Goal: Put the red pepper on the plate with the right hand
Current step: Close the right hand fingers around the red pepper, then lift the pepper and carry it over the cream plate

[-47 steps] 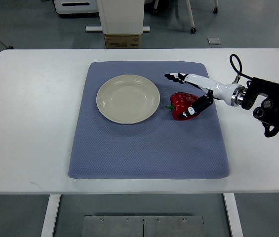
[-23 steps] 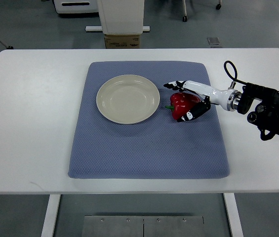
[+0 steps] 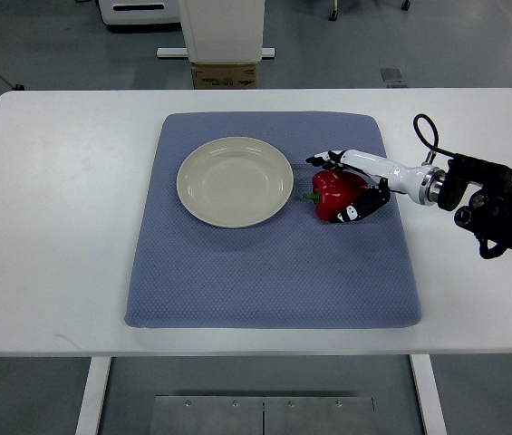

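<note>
A red pepper [image 3: 335, 193] with a green stem lies on the blue mat [image 3: 272, 272], just right of the cream plate [image 3: 235, 181], which holds nothing. My right hand [image 3: 339, 185] reaches in from the right edge and wraps around the pepper: white fingers curl over its far side, the dark thumb presses its near side. The pepper still rests on the mat. The left arm does not show.
The mat lies on a white table [image 3: 56, 227]. Beyond the table's far edge stand a white pedestal base [image 3: 224, 27] and a cardboard box [image 3: 225, 76] on the floor. My right arm's dark wrist housing [image 3: 500, 208] hangs over the table's right side.
My right hand has closed in on the pepper: the fingers came down from above the far side and now curl around it, and the thumb has tightened against its near side.
</note>
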Available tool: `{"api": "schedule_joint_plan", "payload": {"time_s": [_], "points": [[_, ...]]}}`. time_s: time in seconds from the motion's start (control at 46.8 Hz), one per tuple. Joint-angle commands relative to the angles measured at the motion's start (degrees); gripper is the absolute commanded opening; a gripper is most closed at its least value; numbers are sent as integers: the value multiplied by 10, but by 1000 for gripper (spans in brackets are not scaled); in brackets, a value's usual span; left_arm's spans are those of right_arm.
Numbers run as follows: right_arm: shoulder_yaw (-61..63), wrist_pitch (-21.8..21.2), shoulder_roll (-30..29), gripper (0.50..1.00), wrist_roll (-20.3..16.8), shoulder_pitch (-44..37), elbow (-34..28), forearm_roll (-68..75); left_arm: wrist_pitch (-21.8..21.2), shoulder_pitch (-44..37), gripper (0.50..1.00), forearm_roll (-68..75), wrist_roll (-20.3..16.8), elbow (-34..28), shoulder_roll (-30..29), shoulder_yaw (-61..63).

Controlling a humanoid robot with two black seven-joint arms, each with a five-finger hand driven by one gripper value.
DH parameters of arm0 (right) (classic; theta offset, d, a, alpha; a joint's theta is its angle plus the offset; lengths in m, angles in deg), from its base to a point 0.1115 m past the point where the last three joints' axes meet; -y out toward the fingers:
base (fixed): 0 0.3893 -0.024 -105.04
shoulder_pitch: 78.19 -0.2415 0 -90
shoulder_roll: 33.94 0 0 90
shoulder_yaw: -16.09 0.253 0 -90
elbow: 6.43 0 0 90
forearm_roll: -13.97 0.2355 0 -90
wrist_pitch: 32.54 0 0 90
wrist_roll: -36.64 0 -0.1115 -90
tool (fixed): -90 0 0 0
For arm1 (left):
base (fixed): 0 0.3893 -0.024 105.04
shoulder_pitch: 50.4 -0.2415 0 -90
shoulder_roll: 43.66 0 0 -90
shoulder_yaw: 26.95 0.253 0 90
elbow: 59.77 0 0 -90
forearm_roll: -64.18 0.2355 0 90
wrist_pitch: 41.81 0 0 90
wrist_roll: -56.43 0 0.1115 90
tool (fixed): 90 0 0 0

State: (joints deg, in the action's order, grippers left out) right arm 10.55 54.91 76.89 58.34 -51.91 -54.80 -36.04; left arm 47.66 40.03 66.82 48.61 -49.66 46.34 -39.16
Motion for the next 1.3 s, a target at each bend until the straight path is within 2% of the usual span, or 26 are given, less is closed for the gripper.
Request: {"api": "schedule_joint_plan", "payload": {"time_s": [0.0, 0.107, 0.214, 0.427, 0.619, 0.875, 1.281], "points": [[-7, 0, 0, 887, 1, 0, 3, 0, 0, 0, 1000, 0, 0, 0, 0, 0], [-19, 0, 1, 868, 4, -3, 5, 0, 0, 0, 1000, 0, 0, 0, 0, 0], [-19, 0, 1, 820, 10, -3, 6, 0, 0, 0, 1000, -1, 0, 0, 0, 0], [-19, 0, 1, 667, 10, -4, 11, 0, 0, 0, 1000, 0, 0, 0, 0, 0], [-19, -1, 1, 500, 9, -6, 13, 1, 0, 0, 1000, -1, 0, 0, 0, 0], [-10, -1, -8, 500, -3, -43, 13, 6, 0, 0, 1000, -1, 0, 0, 0, 0], [-6, -3, -67, 500, -53, -94, 18, 30, 0, 0, 1000, 0, 0, 0, 0, 0]]}}
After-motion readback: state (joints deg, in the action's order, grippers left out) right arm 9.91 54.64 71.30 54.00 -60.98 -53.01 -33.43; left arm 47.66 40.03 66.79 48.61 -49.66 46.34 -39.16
